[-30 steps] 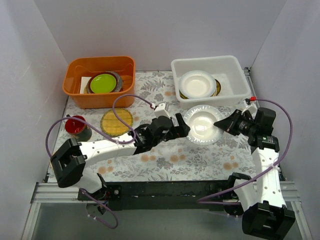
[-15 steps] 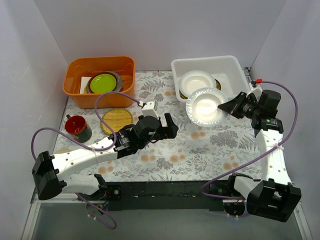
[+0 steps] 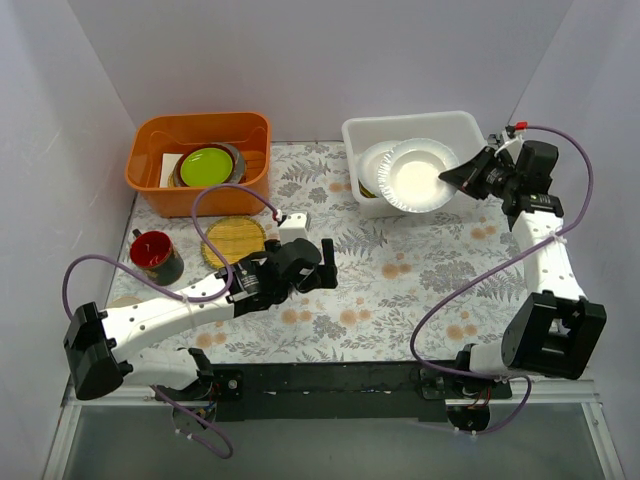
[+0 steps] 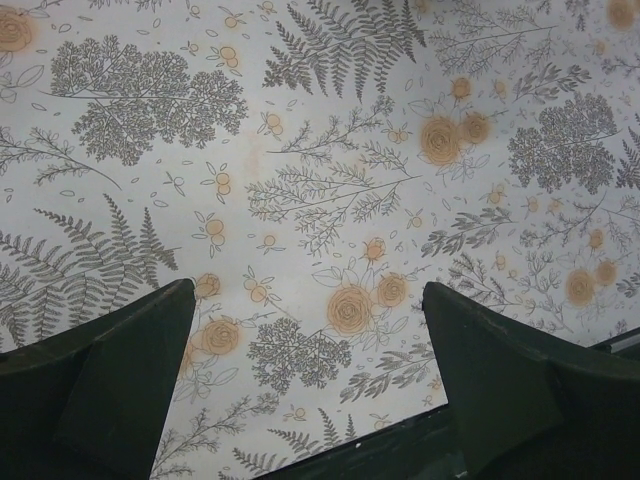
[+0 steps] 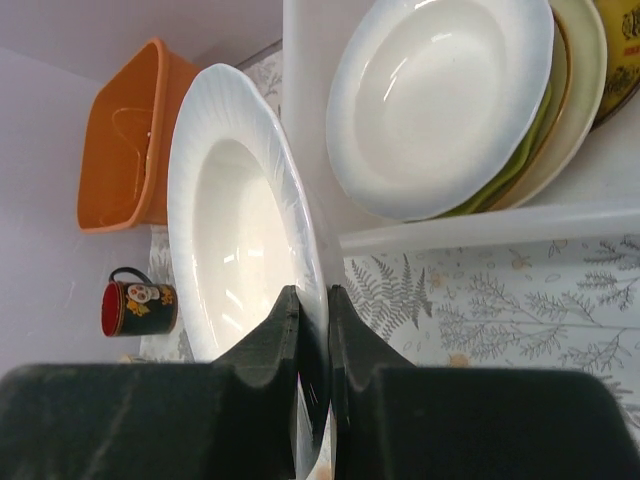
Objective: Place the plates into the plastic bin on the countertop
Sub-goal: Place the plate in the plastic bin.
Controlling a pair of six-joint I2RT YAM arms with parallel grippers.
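1. Since a second ago, my right gripper has lifted the white ribbed plate higher and carried it toward 12 o'clock. My left gripper has drawn back toward 8 o'clock.
2. My right fingers are closed narrow on the plate's rim at its 3 o'clock edge, so the disc reaches from my hand toward 9 o'clock.
3. That plate hangs tilted over the near wall of the plastic bin, its hollow facing up and toward 6 o'clock.
4. What matters next, I judge: the bin's floor lies at 12 o'clock from my load, and its stack, topped by a white deep plate, at 10 o'clock. The move is onward over the rim, then levelling the plate.
5. My left gripper is spread wide and empty above bare countertop.
6. A woven straw-yellow plate lies flat at 10 o'clock from it, nearer my left arm.
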